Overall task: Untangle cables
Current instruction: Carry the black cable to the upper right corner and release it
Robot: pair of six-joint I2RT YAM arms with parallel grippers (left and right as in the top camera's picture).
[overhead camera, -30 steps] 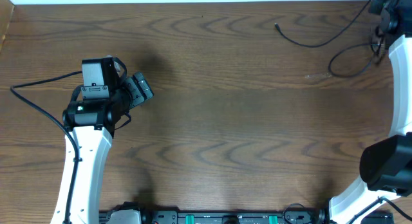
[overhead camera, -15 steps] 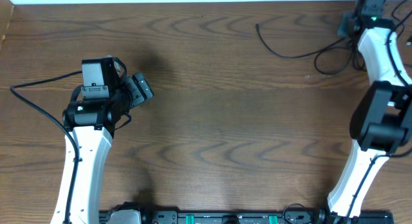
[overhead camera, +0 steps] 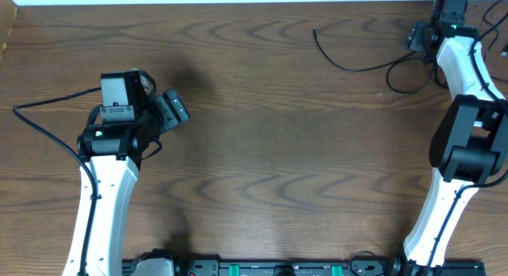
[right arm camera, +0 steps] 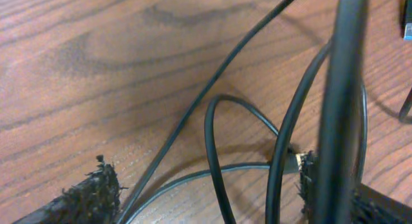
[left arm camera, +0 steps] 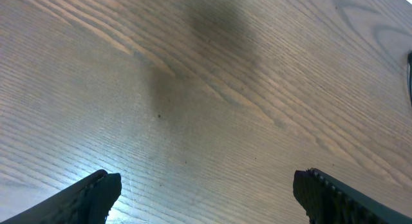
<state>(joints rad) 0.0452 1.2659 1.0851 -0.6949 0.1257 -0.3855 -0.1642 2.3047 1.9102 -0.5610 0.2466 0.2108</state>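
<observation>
Black cable (overhead camera: 349, 69) on wooden table (overhead camera: 278, 149)

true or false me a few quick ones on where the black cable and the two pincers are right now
1. The left pincer is open, with only bare table between its fingers. True.
2. The black cable lies in the middle of the table. False: it lies near the far right corner, by the right pincer.
3. The right pincer is clamped shut on the black cable. False: its fingers stand wide apart, with loops of cable lying on the wood between them.
4. One end of the black cable lies loose on the table, away from both pincers. True.
</observation>
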